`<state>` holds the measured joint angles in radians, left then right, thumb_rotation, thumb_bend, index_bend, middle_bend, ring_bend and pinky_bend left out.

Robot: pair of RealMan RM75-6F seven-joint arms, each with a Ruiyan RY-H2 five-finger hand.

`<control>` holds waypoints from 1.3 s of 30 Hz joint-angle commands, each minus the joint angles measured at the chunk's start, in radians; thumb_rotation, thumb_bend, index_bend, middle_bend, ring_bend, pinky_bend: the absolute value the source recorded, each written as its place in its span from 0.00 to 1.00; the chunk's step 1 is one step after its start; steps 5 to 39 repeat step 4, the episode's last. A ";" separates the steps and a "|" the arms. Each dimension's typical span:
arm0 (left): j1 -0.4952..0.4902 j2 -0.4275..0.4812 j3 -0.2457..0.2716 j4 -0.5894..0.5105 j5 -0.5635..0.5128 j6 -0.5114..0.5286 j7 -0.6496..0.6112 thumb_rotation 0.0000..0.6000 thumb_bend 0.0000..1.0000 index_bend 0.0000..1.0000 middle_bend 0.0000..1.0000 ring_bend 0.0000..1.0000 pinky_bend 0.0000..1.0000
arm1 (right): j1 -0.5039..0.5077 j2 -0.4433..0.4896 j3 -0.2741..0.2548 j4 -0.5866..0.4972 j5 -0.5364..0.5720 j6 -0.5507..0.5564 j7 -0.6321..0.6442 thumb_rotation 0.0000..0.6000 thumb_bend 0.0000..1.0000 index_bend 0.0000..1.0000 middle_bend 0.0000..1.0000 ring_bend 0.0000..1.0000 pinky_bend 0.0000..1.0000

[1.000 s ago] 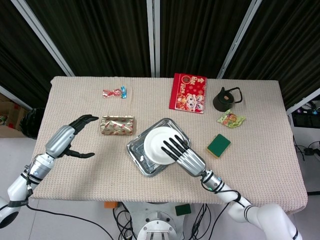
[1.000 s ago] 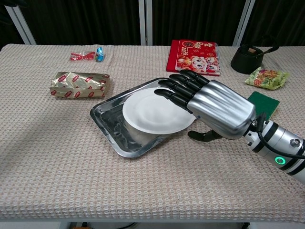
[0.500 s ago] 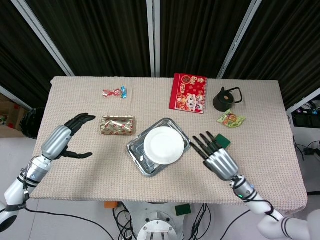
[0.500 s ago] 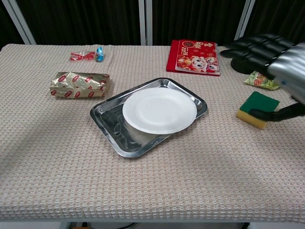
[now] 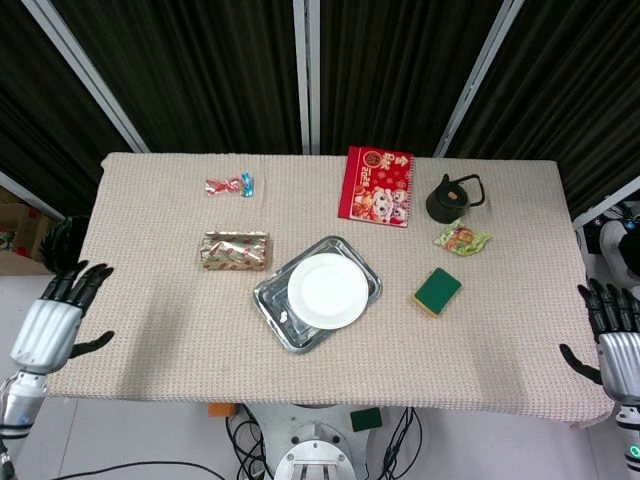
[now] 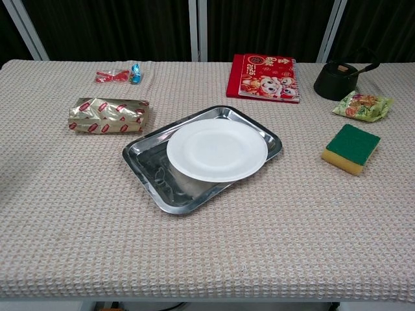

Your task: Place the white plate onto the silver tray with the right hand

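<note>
The white plate (image 5: 328, 291) (image 6: 216, 151) lies flat inside the silver tray (image 5: 271, 307) (image 6: 144, 161) at the table's middle. My right hand (image 5: 615, 342) hangs off the table's right edge, far from the plate, fingers spread and empty. Off the left edge my left hand (image 5: 52, 320) is also empty, with its fingers apart. Neither hand appears in the chest view.
A gold-wrapped packet (image 5: 235, 251) lies left of the tray and candies (image 5: 229, 185) sit further back. A red booklet (image 5: 376, 186), black kettle (image 5: 452, 198) and snack bag (image 5: 461, 238) stand at the back right. A green sponge (image 5: 438, 290) lies right of the tray.
My right hand let go of the plate and drew back right, off the table edge. My left hand pulled back left, off the table. The plate stays on the tray.
</note>
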<state>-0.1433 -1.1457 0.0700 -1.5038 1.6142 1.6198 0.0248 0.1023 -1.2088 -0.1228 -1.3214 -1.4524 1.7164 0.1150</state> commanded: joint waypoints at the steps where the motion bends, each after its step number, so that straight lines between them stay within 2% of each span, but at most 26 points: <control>1: 0.099 -0.028 0.051 0.060 -0.020 0.074 -0.002 0.81 0.05 0.12 0.12 0.07 0.17 | -0.025 0.003 0.014 0.025 0.026 -0.037 0.020 1.00 0.18 0.00 0.00 0.00 0.00; 4: 0.124 -0.035 0.064 0.096 0.001 0.090 -0.046 0.72 0.05 0.11 0.12 0.07 0.17 | -0.033 -0.003 0.026 0.043 0.030 -0.062 0.033 1.00 0.18 0.00 0.00 0.00 0.00; 39: 0.124 -0.035 0.064 0.096 0.001 0.090 -0.046 0.72 0.05 0.11 0.12 0.07 0.17 | -0.033 -0.003 0.026 0.043 0.030 -0.062 0.033 1.00 0.18 0.00 0.00 0.00 0.00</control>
